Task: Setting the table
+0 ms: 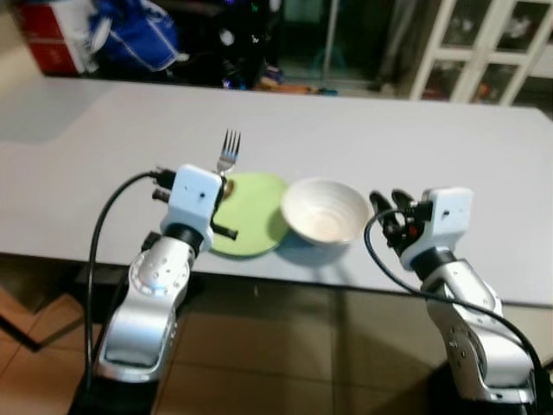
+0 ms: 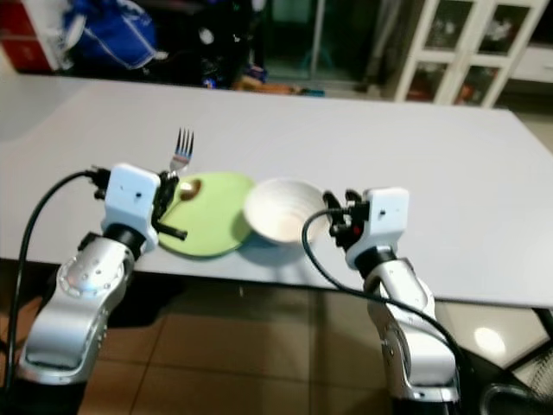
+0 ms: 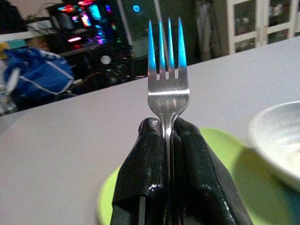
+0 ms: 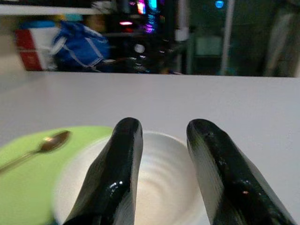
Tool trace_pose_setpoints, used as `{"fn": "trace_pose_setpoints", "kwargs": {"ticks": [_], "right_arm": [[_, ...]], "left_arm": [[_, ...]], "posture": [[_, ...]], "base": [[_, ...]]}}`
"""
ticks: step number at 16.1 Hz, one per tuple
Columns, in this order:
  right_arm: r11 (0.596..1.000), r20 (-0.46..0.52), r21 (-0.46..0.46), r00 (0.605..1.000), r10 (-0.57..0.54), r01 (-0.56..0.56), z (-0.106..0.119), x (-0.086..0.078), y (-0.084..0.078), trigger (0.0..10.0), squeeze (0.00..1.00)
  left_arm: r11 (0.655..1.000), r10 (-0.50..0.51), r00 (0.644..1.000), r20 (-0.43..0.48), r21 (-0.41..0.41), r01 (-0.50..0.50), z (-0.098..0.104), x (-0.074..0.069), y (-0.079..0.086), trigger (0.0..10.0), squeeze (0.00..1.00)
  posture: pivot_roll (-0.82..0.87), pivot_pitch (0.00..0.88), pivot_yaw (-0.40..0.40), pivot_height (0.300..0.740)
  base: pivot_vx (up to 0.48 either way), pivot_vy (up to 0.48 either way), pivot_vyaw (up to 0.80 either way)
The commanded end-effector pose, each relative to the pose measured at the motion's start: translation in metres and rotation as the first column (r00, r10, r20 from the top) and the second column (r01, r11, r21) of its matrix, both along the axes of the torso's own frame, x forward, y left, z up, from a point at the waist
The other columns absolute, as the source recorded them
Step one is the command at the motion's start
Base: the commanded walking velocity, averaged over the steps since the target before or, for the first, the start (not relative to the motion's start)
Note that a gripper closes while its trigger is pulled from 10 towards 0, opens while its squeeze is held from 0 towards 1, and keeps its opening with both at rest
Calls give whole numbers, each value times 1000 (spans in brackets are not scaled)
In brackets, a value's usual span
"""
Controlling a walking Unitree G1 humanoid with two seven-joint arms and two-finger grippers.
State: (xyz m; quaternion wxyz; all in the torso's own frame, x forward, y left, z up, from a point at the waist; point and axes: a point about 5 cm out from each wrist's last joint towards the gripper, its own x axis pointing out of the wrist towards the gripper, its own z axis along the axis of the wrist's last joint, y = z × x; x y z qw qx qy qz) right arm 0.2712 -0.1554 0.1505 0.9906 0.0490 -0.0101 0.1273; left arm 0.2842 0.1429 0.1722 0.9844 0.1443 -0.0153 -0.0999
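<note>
Left gripper (image 3: 167, 133) raised, black fingers (image 3: 197, 164) pressed together w/ thin metal fork (image 3: 168, 79) upright between them. Right gripper (image 4: 161, 133) level, fingers (image 4: 117, 164) apart, nothing between.

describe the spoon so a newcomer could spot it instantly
Start at the grey table, near edge, where a green plate sits left of a white bowl. The spoon lies on that plate: small, brownish, unlike the silver fork held upright in the left pincer.

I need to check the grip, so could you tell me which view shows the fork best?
The left wrist view: the fork stands upright, close up, clamped by the left tool. Both eye views show it small, above the green plate.
</note>
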Motion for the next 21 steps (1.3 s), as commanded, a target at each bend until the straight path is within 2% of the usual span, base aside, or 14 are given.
{"fn": "trace_pose_setpoints", "kwargs": {"ticks": [1,4,8,10,11,13,15,18,21], "right_arm": [[999,7,7,999,43,-43,5,-1,5,10000,0],[992,30,25,992,122,-123,13,-4,10,10000,0],[985,41,30,985,170,-171,17,-7,15,10000,0],[971,61,39,971,233,-236,29,-10,18,10000,0],[955,56,25,954,294,-296,32,-13,21,10000,0],[933,39,-1,932,360,-360,34,-17,24,10000,0],[920,29,-18,919,393,-393,34,-19,26,10000,0],[889,5,-60,891,454,-453,32,-27,29,10000,0],[878,-4,-71,880,475,-474,32,-30,33,10000,0]], "left_arm": [[1000,5,1000,10,1,-5,3,2,3,10000,0],[1000,0,1000,8,0,0,2,5,2,10000,0],[1000,1,1000,2,-7,-1,1,9,3,10000,0],[999,4,997,-81,-32,-6,-9,14,2,10000,0],[1000,-29,989,-142,-14,27,-17,16,-3,10000,0],[999,-46,978,-204,-34,40,-25,21,-7,10000,0],[998,-49,968,-244,-45,39,-30,26,-7,10000,0],[1000,-26,943,-332,-8,25,-42,43,-4,10000,0],[997,-71,923,-377,-52,56,-49,54,-10,10000,0]], "posture": [[38,0,-3,740],[32,0,2,740],[27,0,0,740],[16,0,-1,740],[15,0,-4,740],[13,0,-8,740],[13,0,-8,740],[4,0,-8,740],[-2,0,-7,740]], "base": [[326,0,0],[324,0,0],[322,0,0],[0,0,0],[0,0,0],[0,0,0],[0,0,0],[0,0,0],[0,0,0]]}}
